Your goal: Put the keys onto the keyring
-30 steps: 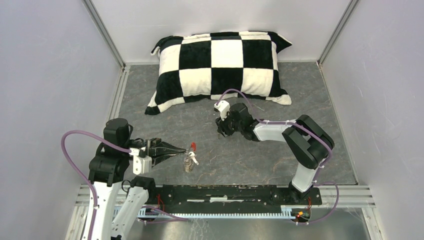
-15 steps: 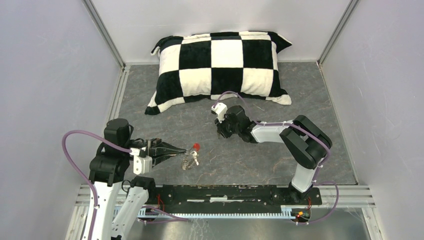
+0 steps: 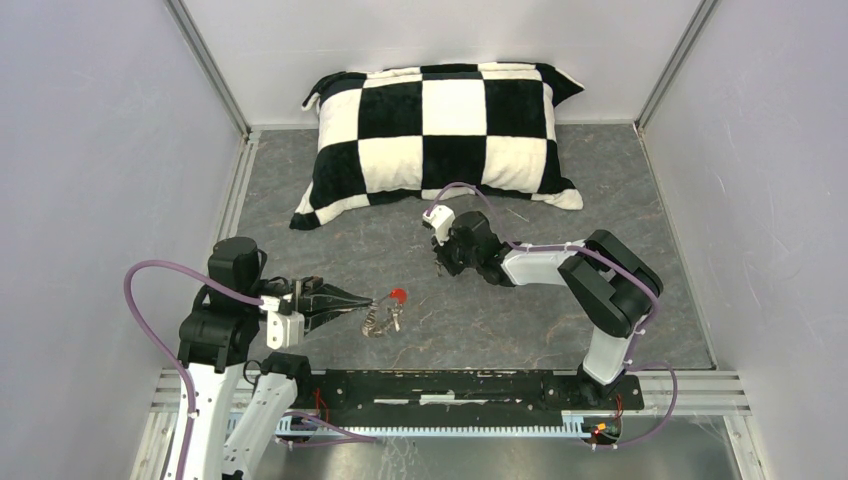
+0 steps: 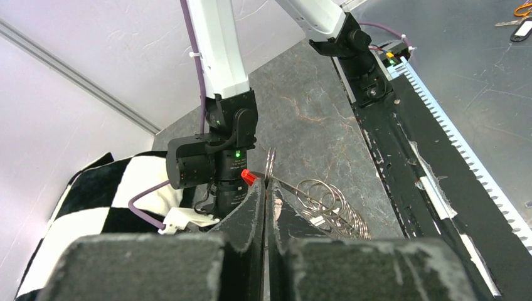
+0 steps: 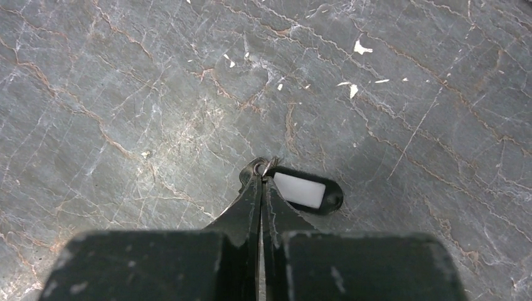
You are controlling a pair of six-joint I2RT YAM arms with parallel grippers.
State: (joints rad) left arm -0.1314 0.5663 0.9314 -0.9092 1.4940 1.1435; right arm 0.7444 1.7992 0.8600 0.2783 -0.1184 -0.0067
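My left gripper (image 3: 366,303) is shut on the wire of the keyring (image 3: 381,320), a silvery coil with a red sleeve (image 3: 398,295). The coil hangs from the tips well above the floor. In the left wrist view the coils (image 4: 329,208) bunch to the right of my left gripper (image 4: 268,184), and the red sleeve (image 4: 248,177) is just to its left. My right gripper (image 5: 262,177) points down at the floor. It is shut on the small-ring end of a key (image 5: 307,191) with a black head and a white label. In the top view my right gripper (image 3: 443,263) hides part of that key.
A black-and-white checkered pillow (image 3: 440,130) lies at the back of the grey marbled floor (image 3: 560,170). The black base rail (image 3: 470,385) runs along the near edge. Grey walls close in both sides. A small black tag (image 4: 522,29) lies on the metal surface beyond the rail.
My right gripper has closed from about half open to shut and shifted slightly left. The keyring in my left gripper swung, and its red sleeve moved a little to the right.
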